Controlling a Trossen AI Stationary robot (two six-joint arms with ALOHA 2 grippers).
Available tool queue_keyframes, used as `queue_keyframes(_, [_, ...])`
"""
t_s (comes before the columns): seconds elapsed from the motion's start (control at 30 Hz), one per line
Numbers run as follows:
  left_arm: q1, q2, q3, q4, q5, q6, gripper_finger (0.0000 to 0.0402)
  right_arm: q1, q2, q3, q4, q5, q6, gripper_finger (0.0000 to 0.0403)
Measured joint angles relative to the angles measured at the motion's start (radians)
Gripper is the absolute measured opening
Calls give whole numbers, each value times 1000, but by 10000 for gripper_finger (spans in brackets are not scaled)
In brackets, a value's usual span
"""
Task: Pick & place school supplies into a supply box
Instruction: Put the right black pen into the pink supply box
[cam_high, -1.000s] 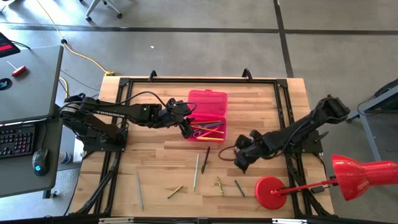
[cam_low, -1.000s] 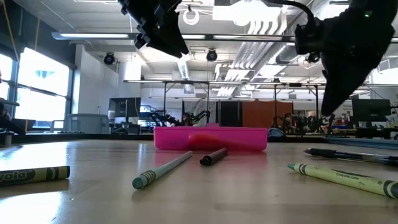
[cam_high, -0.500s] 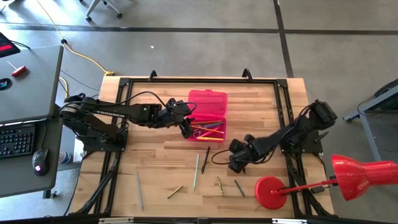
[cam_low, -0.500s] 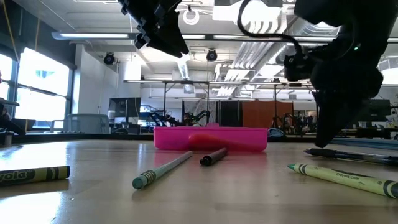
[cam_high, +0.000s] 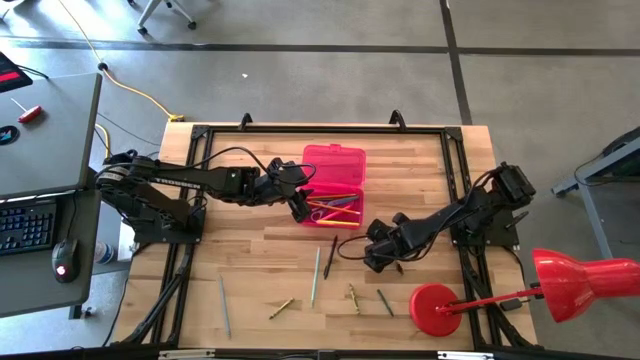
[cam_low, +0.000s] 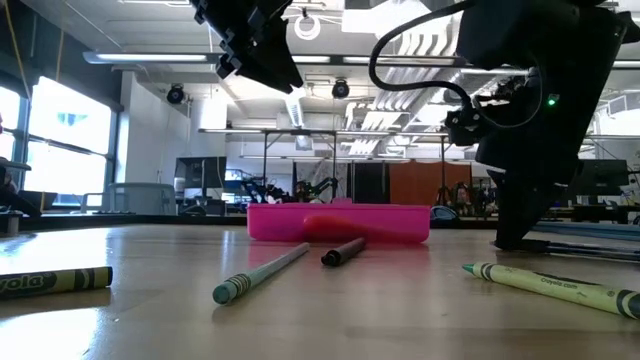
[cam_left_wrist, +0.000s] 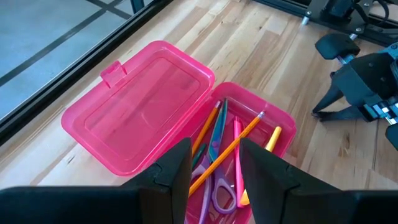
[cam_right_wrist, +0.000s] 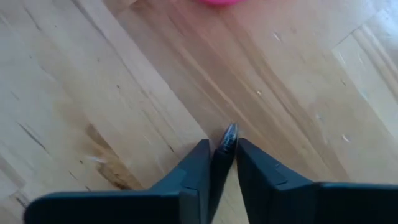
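The pink supply box (cam_high: 334, 186) lies open on the table's far middle, lid flat behind it. It holds orange pencils, a pink pen and purple-handled scissors (cam_left_wrist: 219, 186). My left gripper (cam_left_wrist: 214, 168) hovers open above the box's near left corner (cam_high: 298, 208). My right gripper (cam_high: 372, 262) stands down at the table right of centre, shut on a dark pen (cam_right_wrist: 229, 134). That pen's shaft (cam_low: 565, 247) lies on the wood. Loose on the table are a dark marker (cam_high: 330, 256), a green pencil (cam_high: 315, 277), a grey pencil (cam_high: 225, 305) and crayons (cam_high: 353, 297). My right gripper pinches the dark pen between its two fingers, just behind the pen's tip (cam_right_wrist: 230, 129), which pokes out past the fingertips (cam_right_wrist: 200, 152). The fingers come steeply from above. The pen lies flat on the table, its shaft (cam_low: 565, 247) running back under the gripper.
A red lamp (cam_high: 435, 308) stands with its round base at the near right corner, its shade past the table's edge. More crayons (cam_high: 281, 308) (cam_high: 385, 302) lie near the front. A black frame rail (cam_high: 320, 128) rims the table top.
My right gripper has sunk to the table and shifted toward its left edge, ending over the dark pen. The left arm and the box have kept still.
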Motion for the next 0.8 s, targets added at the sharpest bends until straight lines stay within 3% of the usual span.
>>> queue_keyframes(0.2, [0,0,0,-1,0,0,166,0,-16,-2,4,-19,1,9])
queue_keyframes(0.43, [0,0,0,-1,1,0,166,1,-142,-4,93,-77,-89,13])
queue_keyframes(0.63, [0,0,0,3,1,0,166,-54,-229,-2,375,85,-491,6])
queue_keyframes(0.8, [0,0,0,6,2,-4,166,-160,-199,-2,672,3,-944,5])
